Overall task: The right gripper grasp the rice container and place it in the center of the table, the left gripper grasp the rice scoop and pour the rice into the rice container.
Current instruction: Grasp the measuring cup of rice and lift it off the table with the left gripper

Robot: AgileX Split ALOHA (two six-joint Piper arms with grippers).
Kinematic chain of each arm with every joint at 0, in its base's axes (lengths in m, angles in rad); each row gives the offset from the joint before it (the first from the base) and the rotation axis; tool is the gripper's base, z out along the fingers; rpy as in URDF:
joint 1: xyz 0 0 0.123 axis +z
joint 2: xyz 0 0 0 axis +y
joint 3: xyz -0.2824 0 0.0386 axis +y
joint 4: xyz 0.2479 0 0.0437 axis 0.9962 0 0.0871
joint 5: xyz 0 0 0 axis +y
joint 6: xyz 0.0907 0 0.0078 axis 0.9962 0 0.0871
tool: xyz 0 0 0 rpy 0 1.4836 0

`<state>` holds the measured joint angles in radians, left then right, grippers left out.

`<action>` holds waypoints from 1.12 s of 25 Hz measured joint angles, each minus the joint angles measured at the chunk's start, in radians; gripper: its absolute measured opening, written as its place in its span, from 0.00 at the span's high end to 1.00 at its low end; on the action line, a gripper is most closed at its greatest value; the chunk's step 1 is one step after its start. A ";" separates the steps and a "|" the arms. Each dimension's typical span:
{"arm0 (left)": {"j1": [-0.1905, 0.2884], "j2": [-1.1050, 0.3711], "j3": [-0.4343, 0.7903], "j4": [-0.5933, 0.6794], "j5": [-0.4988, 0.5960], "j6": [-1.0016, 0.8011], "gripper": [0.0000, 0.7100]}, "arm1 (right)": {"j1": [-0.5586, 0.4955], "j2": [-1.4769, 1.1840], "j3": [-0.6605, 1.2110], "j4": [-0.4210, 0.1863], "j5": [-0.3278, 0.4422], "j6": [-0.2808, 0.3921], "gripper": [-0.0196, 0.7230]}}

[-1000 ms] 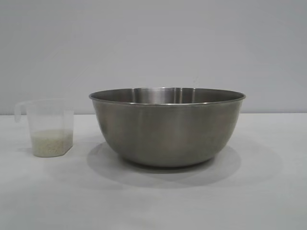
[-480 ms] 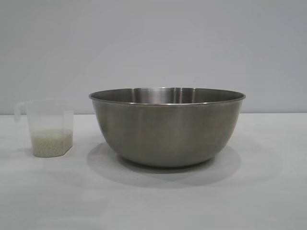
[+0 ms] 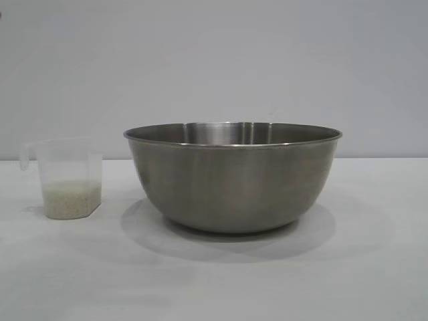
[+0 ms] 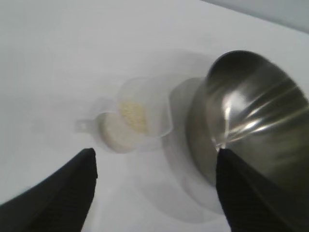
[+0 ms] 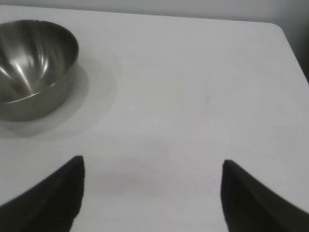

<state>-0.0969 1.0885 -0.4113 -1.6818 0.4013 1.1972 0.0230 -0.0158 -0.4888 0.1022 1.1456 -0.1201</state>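
The rice container [image 3: 233, 177], a large steel bowl, stands upright mid-table on the white table [image 3: 374, 267]. The rice scoop [image 3: 65, 177], a small translucent cup with a loop handle, stands to its left with a pale layer of rice [image 3: 70, 198] in its bottom. Neither arm shows in the exterior view. In the left wrist view my left gripper [image 4: 154, 157] is open and empty above the table, short of the scoop [image 4: 140, 113] and the bowl [image 4: 251, 116]. In the right wrist view my right gripper [image 5: 152, 166] is open and empty over bare table, well away from the bowl [image 5: 34, 65].
A plain grey wall stands behind the table. The table's corner and edge [image 5: 287, 38] show in the right wrist view, on the side away from the bowl.
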 joint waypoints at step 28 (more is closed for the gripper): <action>0.000 -0.008 0.000 0.798 0.656 -0.507 0.65 | 0.000 0.000 0.000 0.000 0.000 0.000 0.27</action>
<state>-0.0969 1.0803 -0.4113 -0.8833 1.0577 0.6903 0.0230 -0.0158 -0.4888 0.1022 1.1456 -0.1201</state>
